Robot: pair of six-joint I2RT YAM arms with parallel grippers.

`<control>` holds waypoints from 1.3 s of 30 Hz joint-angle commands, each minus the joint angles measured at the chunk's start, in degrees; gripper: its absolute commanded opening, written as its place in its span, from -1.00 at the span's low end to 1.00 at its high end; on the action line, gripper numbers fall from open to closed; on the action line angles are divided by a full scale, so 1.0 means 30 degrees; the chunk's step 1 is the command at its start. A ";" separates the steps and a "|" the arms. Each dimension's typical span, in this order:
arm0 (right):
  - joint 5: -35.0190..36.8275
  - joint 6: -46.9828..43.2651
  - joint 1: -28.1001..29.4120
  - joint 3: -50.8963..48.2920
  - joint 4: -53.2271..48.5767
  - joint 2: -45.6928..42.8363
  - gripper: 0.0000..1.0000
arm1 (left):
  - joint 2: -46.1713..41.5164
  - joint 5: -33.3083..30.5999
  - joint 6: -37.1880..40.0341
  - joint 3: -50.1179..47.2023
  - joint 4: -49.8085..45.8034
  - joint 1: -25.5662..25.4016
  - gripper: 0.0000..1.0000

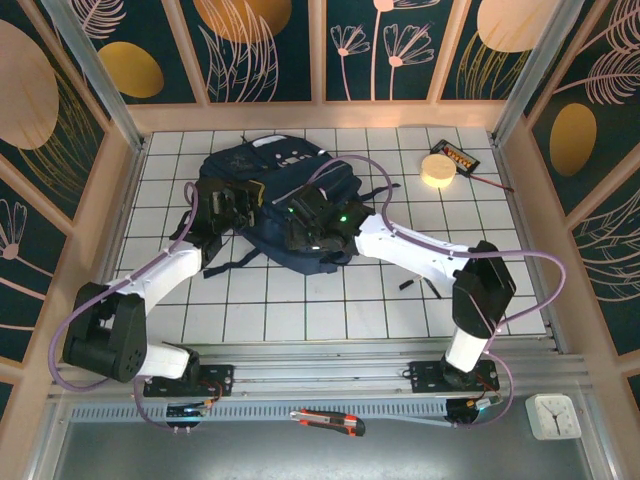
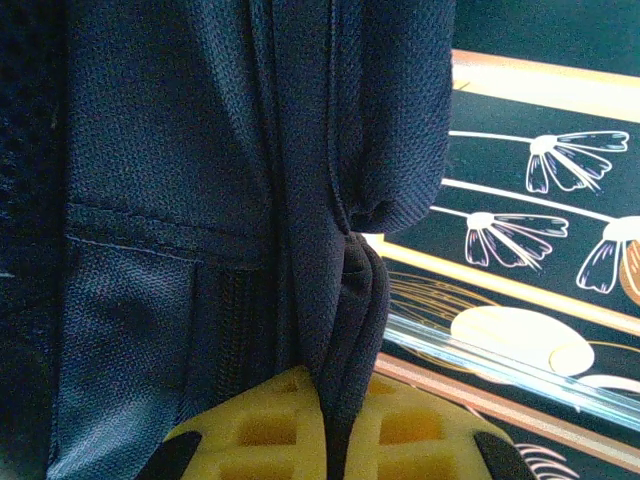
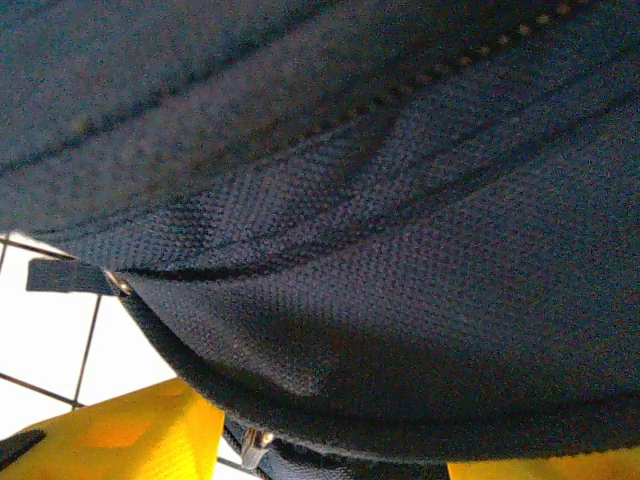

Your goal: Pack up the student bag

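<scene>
The student bag (image 1: 262, 190), a large navy backpack with dark straps, lies at the back middle of the white gridded table. My left gripper (image 1: 225, 207) is at the bag's left side. In the left wrist view its yellow pads (image 2: 255, 430) are shut on a fold of the bag's navy fabric (image 2: 345, 300). My right gripper (image 1: 312, 222) is on the bag's front right part. In the right wrist view its yellow fingers (image 3: 130, 435) stand apart, and the bag's rounded edge (image 3: 400, 330) bulges between them. A zipper pull (image 3: 255, 445) hangs just under that edge.
A round tan roll (image 1: 437, 168) and a black device with an orange face (image 1: 458, 157) lie at the back right. Small dark bits (image 1: 410, 285) lie right of the bag. A box cutter (image 1: 330, 420) and a white clock (image 1: 553, 415) rest on the front ledge.
</scene>
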 commanded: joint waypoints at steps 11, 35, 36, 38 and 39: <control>0.3052 0.1013 0.1142 0.4573 -0.5923 0.2621 0.01 | -0.1708 -0.2066 -0.1232 0.1184 0.1569 -0.0588 -1.00; 0.4179 0.2012 0.1695 0.5449 -0.8125 0.2668 -0.98 | -0.1330 -0.2035 -0.1429 0.1135 0.1987 -0.0899 -1.00; 0.3936 0.2079 0.1568 0.5452 -0.8021 0.2606 -1.00 | -0.1393 -0.2036 -0.1435 0.1094 0.2007 -0.0901 -1.00; 0.3378 0.2129 0.1322 0.5209 -0.7767 0.2371 -1.00 | -0.1434 -0.2066 -0.1485 0.0939 0.2082 -0.0899 -1.00; 0.3014 0.2236 0.1117 0.4923 -0.7559 0.2181 -1.00 | -0.1487 -0.2061 -0.1501 0.0879 0.2132 -0.0906 -1.00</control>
